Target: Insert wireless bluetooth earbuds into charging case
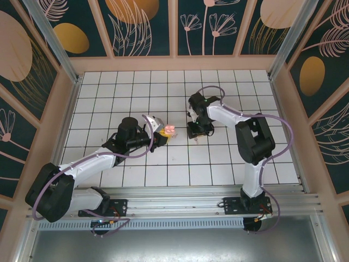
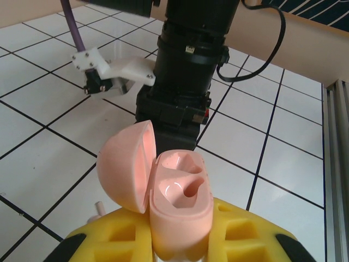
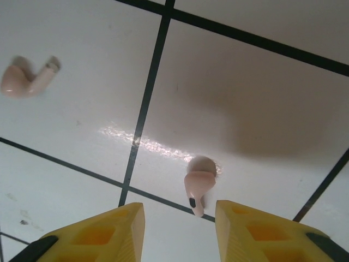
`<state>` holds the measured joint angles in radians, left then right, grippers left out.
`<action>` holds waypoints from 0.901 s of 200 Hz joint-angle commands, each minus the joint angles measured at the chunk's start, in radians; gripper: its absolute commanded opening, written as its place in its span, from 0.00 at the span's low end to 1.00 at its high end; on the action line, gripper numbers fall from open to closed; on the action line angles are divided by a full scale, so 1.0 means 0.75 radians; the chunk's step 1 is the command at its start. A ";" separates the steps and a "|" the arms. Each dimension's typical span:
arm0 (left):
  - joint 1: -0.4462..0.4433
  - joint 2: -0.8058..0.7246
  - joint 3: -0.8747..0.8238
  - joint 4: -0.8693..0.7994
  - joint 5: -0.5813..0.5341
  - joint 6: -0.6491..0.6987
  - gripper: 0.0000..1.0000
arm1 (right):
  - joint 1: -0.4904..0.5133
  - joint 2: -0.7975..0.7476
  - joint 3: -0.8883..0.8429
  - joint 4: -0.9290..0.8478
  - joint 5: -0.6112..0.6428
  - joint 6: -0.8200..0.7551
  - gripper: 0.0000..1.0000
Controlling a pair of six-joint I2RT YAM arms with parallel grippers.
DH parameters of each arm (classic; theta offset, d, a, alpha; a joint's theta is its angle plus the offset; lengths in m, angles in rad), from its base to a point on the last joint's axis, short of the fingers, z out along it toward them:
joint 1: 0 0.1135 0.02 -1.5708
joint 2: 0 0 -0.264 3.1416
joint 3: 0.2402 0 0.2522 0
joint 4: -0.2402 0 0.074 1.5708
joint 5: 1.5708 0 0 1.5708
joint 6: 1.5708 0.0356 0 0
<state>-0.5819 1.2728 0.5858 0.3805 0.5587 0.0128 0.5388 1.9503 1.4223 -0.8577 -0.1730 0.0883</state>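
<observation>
The left end effector (image 2: 180,246) is found clamped on the charging case (image 2: 180,218), which is held clear of the desk (image 1: 109,93) just left of centre in the overhead view. The lid (image 2: 126,166) is seen swung open to the left of the case body. The sockets (image 2: 182,188) are exposed and empty; no earbud is seated.

A short way to the right of the case, the right end effector (image 3: 180,229) is pointed down at the desk. Its jaws are parted and nothing is gripped. The first earbud (image 3: 197,188) is observed lying on a tile at lower centre of the right wrist view, in line with the gap between the yellow fingertips (image 3: 109,232). As far as can be told, it is touched by neither. The second earbud (image 3: 24,78) is noted at the upper left of that view, also lying on the desk and well apart from the first.

The task is judged to be at an early stage. The case is opened and presented. Both earbuds remain to be picked up and seated, and neither grasp is yet made.
</observation>
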 commanded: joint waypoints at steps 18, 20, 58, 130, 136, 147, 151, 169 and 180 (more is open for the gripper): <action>-0.007 -0.020 0.028 -0.022 -0.012 -0.009 0.14 | 0.034 0.062 0.065 -0.061 0.066 0.009 0.39; -0.006 -0.019 0.027 -0.022 -0.012 -0.009 0.14 | 0.034 0.065 0.066 -0.060 0.068 0.009 0.39; -0.005 -0.022 0.027 -0.021 -0.014 -0.010 0.14 | 0.040 0.102 0.071 -0.049 0.074 0.001 0.37; -0.006 -0.026 0.025 -0.027 -0.017 -0.008 0.14 | 0.051 0.131 0.036 -0.047 0.159 0.005 0.36; -0.005 -0.026 0.024 -0.023 -0.017 -0.008 0.14 | 0.052 0.130 0.031 -0.043 0.161 0.007 0.35; -0.007 -0.024 0.024 -0.022 -0.015 -0.011 0.14 | 0.052 0.131 0.022 -0.043 0.161 0.009 0.33; -0.007 -0.024 0.023 -0.022 -0.016 -0.012 0.13 | 0.052 0.132 0.021 -0.043 0.161 0.011 0.32; -0.007 -0.024 0.023 -0.020 -0.015 -0.013 0.14 | 0.053 0.124 0.009 -0.035 0.160 0.018 0.30; -0.007 -0.025 0.021 -0.022 -0.019 -0.012 0.13 | 0.053 0.117 0.004 -0.029 0.156 0.021 0.29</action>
<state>-0.5819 1.2724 0.5858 0.3687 0.5476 0.0128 0.5667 2.0350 1.4429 -0.8707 -0.0753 0.0883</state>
